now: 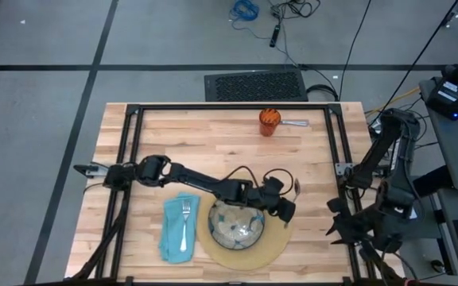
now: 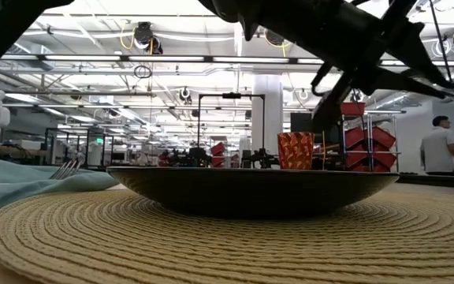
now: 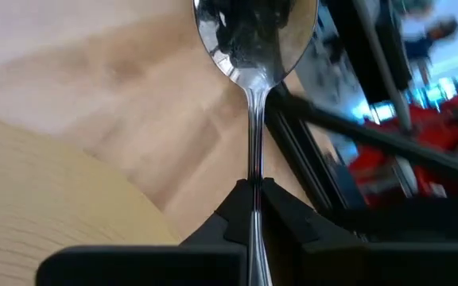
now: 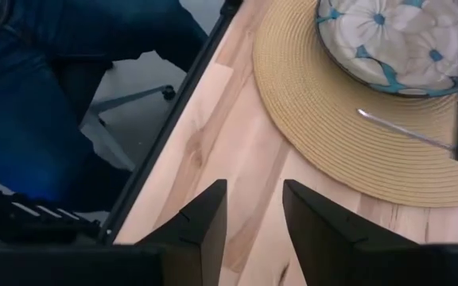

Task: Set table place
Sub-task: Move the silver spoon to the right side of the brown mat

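Observation:
A round tan placemat [image 1: 270, 248] lies at the table's near middle, and a flower-patterned bowl [image 1: 235, 224] rests on it. Left of them a teal napkin [image 1: 173, 238] lies flat with a fork [image 1: 185, 220] on top. An orange cup [image 1: 269, 121] stands at the far edge, with a silver utensil [image 1: 294, 122] lying beside it. My left gripper [image 1: 283, 200] reaches over the placemat's right rim, shut on a spoon [image 3: 254, 48]. My right gripper [image 4: 253, 210] hangs open over the table's right side, with nothing between its fingers. My left gripper pinches the spoon's handle [image 3: 254, 171] between its two fingertips, partway along it. The fingers lie across the handle and slant down toward the table's right. The spoon's bowl [image 3: 254, 32] sticks out to one side of the fingers, over bare wood beside the placemat [image 3: 46, 199], clear of the table.
A black metal frame [image 1: 336, 151] runs along the table's edges. Bare wood lies right of the placemat and across the table's middle. A person in blue trousers [image 4: 46, 103] sits close by the table's edge beside my right arm. Another person [image 2: 440, 150] stands far off in the room.

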Motion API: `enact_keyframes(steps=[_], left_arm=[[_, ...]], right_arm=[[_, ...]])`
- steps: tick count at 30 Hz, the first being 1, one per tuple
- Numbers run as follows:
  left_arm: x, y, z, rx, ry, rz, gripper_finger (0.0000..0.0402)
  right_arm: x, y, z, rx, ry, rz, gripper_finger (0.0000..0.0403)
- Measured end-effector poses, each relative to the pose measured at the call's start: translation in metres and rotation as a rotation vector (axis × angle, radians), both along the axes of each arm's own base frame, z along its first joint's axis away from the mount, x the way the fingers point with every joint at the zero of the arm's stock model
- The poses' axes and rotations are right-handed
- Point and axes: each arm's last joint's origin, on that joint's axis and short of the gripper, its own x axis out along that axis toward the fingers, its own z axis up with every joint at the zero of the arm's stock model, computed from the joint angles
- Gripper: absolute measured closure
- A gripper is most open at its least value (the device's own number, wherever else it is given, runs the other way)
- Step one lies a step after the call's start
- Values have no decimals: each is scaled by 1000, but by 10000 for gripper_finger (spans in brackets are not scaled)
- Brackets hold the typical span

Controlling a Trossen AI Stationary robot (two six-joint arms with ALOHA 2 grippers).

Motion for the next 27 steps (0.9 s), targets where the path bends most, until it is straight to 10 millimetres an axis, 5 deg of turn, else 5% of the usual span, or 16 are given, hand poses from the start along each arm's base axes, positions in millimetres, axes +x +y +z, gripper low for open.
enact_keyframes(steps=[8, 27], left_arm=[[-2, -2, -2, -9, 22, 112, 401], [-7, -18, -7, -182, 106, 18, 401]], right_arm=[[-2, 1, 0, -11, -10, 23, 287], [1, 2, 2, -3, -45, 11, 287]])
